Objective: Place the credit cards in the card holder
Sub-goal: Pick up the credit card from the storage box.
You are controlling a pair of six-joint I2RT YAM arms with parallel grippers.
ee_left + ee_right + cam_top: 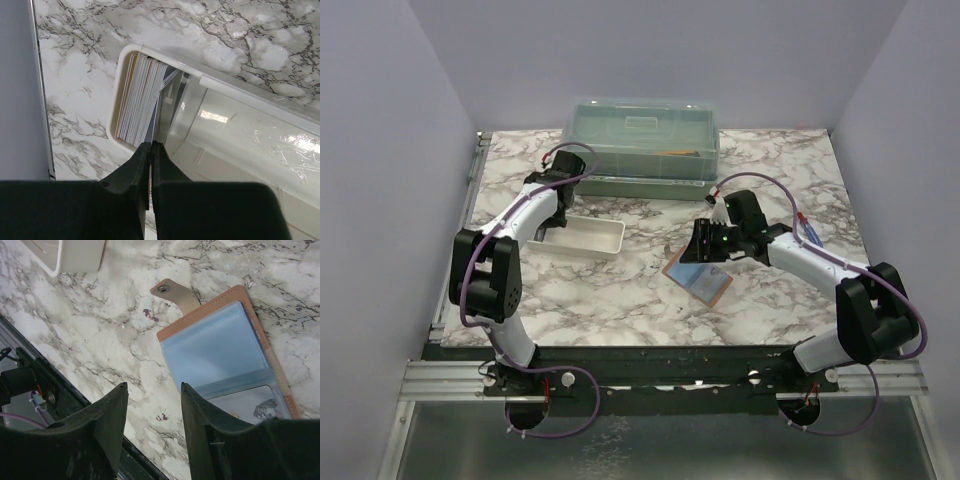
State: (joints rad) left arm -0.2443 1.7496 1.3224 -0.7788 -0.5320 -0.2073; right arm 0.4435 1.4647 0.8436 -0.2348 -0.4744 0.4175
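While the left gripper pinches one edge among the credit cards standing in the white tray, it should lift straight so neighbours stay, then carry toward 4 o'clock, where the card holder lies open under the spread right gripper

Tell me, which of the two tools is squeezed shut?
The left tool: it pinches a credit card standing in the white tray. The right tool gapes near the card holder.

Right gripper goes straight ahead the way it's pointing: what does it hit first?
Probably bare marble table: the open right gripper aims just beside the open card holder, near its snap tab, not onto it. Depth unclear.
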